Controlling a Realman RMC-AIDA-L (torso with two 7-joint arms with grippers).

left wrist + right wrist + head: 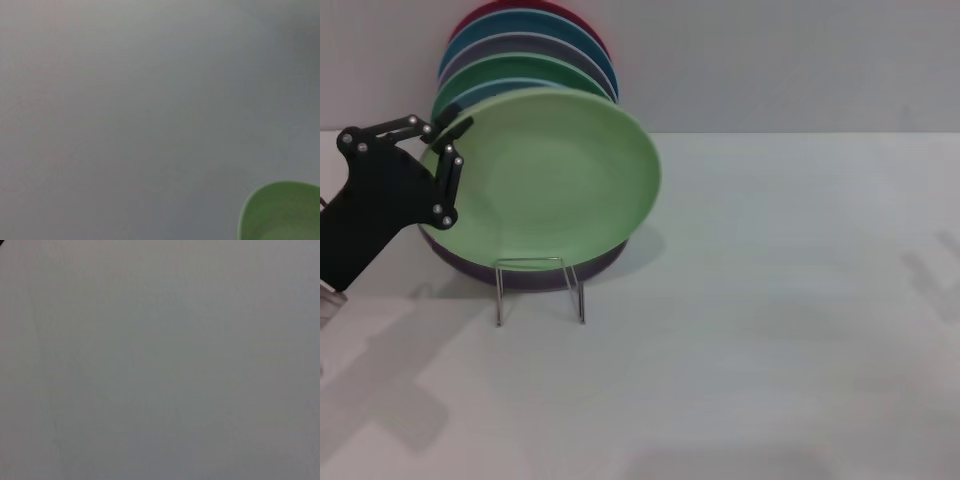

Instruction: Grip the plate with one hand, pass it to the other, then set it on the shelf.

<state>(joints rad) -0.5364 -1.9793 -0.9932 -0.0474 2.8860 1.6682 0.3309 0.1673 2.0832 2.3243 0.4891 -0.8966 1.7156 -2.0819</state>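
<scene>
The light mint-green plate (555, 185) stands tilted at the front of a row of coloured plates, just above the wire shelf (540, 290). My left gripper (453, 150) is at the plate's left rim. One black finger lies across the front of the rim and the other reaches behind it, so it looks shut on the plate. A curved bit of the plate's rim (282, 212) shows in the left wrist view against a plain grey background. My right gripper is out of view, and the right wrist view holds only a blank grey surface.
Behind the mint plate stand a purple plate (535, 275), a darker green plate (510, 75) and blue and red ones. A grey wall rises behind the row. The white table (770, 320) stretches to the right and front.
</scene>
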